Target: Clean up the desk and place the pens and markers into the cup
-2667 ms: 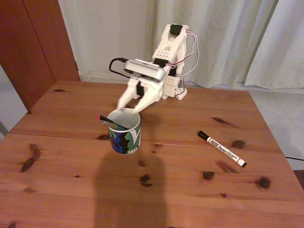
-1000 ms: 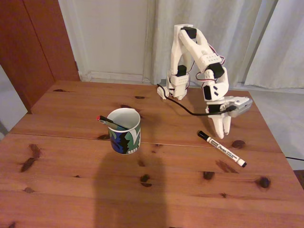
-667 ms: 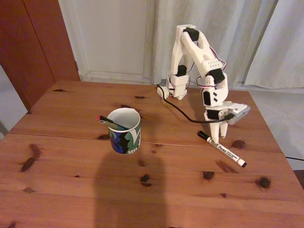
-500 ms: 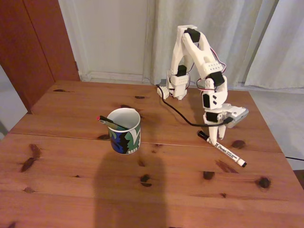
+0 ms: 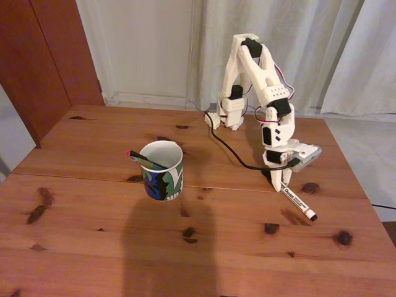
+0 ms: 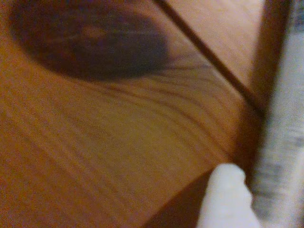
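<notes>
The table [image 5: 93,235], reddish pine with dark knots and a seam across its width, takes up the lower two thirds of the fixed view. The white arm [image 5: 260,86] rises at upper centre-right and folds down so that its jaws [image 5: 276,183] point straight at the wood at right of centre. The cup [image 5: 162,169] stands left of centre, well apart from them, with a thin black pen [image 5: 143,158] leaning over its rim at the left. The white marker [image 5: 296,199] lies slanted at right of centre, its capped end beside the jaws and its body running toward the lower right.

The wrist view is blurred: a white fingertip [image 6: 223,199] sits just beside the marker's pale body [image 6: 278,142] along the right edge. Whether the jaws are released or clenched on the marker I cannot tell.

The risk, as I judge it: the hold is a little off the marker's middle, so a lift could let it droop, swivel or slip out, and a closing finger could nudge it away.
</notes>
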`<move>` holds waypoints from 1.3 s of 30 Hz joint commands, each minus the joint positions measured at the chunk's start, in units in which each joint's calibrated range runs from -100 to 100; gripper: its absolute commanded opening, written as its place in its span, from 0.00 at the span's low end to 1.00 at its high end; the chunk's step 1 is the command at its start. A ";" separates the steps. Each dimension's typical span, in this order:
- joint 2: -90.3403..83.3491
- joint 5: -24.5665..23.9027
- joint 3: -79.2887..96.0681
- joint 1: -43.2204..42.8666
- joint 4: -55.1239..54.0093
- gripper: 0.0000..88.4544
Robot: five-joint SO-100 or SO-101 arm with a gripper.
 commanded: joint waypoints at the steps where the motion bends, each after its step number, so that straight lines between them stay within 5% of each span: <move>1: -0.86 -0.33 -2.50 2.31 -1.12 0.02; 13: -11.54 -0.02 -1.69 18.00 -21.94 0.01; 39: -31.48 -0.33 11.39 29.66 -22.37 0.01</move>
